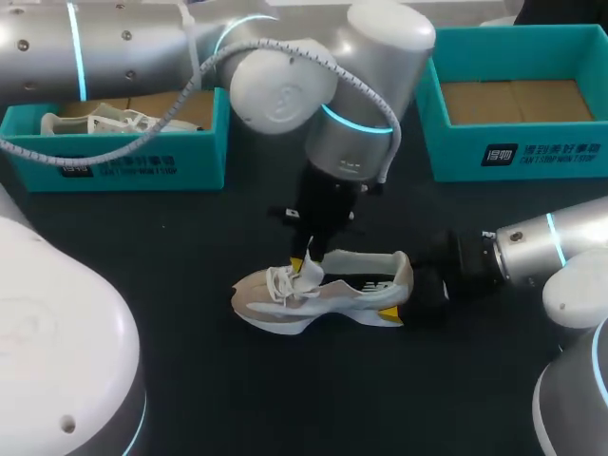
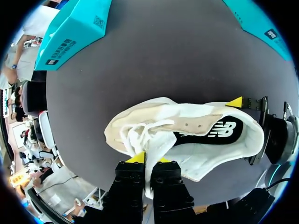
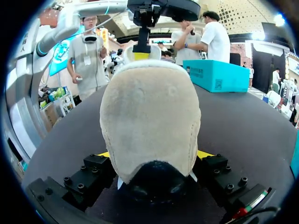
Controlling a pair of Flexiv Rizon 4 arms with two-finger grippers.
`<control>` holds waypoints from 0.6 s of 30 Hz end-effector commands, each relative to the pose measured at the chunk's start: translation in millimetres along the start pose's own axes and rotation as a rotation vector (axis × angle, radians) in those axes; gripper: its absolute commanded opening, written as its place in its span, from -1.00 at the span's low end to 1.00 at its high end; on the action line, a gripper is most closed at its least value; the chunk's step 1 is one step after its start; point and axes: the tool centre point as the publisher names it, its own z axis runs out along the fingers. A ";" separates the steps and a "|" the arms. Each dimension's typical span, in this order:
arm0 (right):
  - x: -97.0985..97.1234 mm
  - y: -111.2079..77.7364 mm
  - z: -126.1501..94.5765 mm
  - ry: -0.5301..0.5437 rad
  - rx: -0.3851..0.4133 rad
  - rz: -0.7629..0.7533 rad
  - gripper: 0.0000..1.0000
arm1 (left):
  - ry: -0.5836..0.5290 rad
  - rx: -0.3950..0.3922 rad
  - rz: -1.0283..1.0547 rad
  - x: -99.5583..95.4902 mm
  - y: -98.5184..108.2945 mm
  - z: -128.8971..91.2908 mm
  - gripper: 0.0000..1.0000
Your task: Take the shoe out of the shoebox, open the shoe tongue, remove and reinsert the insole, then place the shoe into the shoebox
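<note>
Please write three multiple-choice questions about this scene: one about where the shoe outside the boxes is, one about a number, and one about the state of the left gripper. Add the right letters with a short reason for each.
1. Where is the shoe that is being handled?
A. inside a box
B. on top of an arm
C. on the table

2. How many teal shoeboxes stand on the table?
A. two
B. three
C. four

3. What is the state of the left gripper?
A. open above the shoe
B. shut on the tongue
C. shut on a box wall

Answers:
1 C, the shoe rests on the dark table in front of the boxes.
2 A, there is a left shoebox and a right shoebox, no more.
3 B, its yellow tips pinch the white tongue from both sides.
</note>
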 end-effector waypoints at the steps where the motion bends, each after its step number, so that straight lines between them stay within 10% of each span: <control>1: -0.9 -7.6 10.0 0.000 0.003 0.002 -1.00 | 0.048 -0.027 -0.009 -16.7 0.9 8.7 -1.00; 9: -0.9 -7.6 10.0 0.000 0.003 0.002 -1.00 | 0.017 -0.059 -0.071 -32.8 -2.7 31.8 -0.91; 12: -0.9 -7.6 10.0 0.000 0.003 0.002 -1.00 | 0.008 -0.083 -0.096 -36.2 -5.7 41.7 -0.07; 17: -0.9 -7.6 10.0 0.000 0.003 0.002 -1.00 | -0.007 -0.106 -0.137 -41.8 -10.5 57.3 0.18; 18: -0.9 -7.6 10.0 0.000 0.003 0.002 -1.00 | -0.009 -0.108 -0.146 -43.9 -11.3 60.1 0.50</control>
